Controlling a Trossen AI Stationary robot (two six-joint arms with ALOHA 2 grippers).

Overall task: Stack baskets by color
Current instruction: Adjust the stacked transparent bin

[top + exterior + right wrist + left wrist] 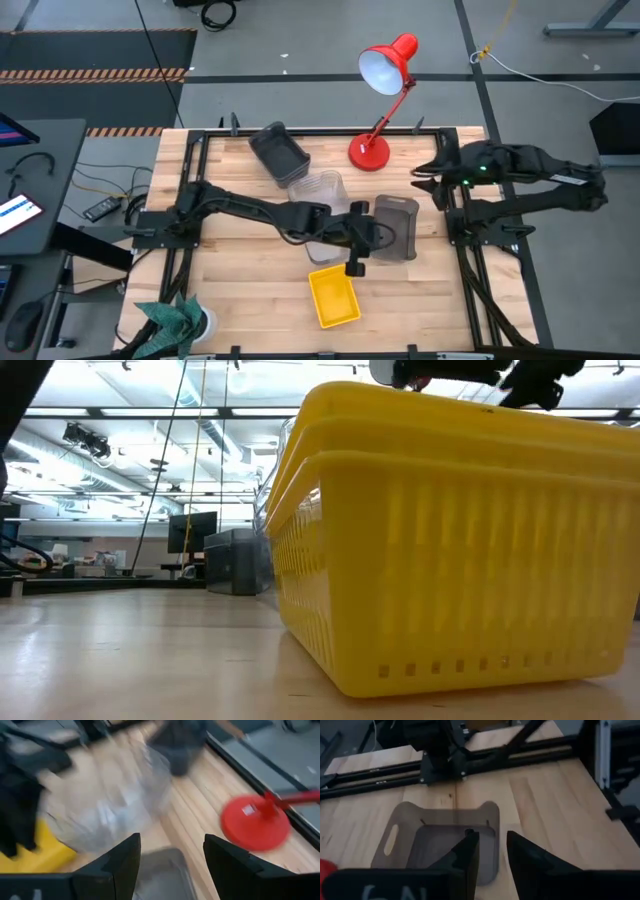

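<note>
A smoky grey basket (396, 228) (437, 845) stands on its base right of the table's middle. My left gripper (358, 250) (491, 840) hovers open at its near left corner, one finger over the inside and one beyond the near end wall. Nested yellow baskets (333, 297) (450, 550) rest on the table near the front edge. Clear baskets (318, 190) (105, 795) stand just behind my left arm. Another grey basket (278, 152) lies at the far left. My right gripper (432, 182) (172, 855) is open and drawn back high at the table's right edge.
A red desk lamp (380, 100) has its round base (255, 822) on the table's far edge, close to the baskets. Black frame rails (460, 240) run along the table's sides. A green object (175, 320) sits at the near left corner.
</note>
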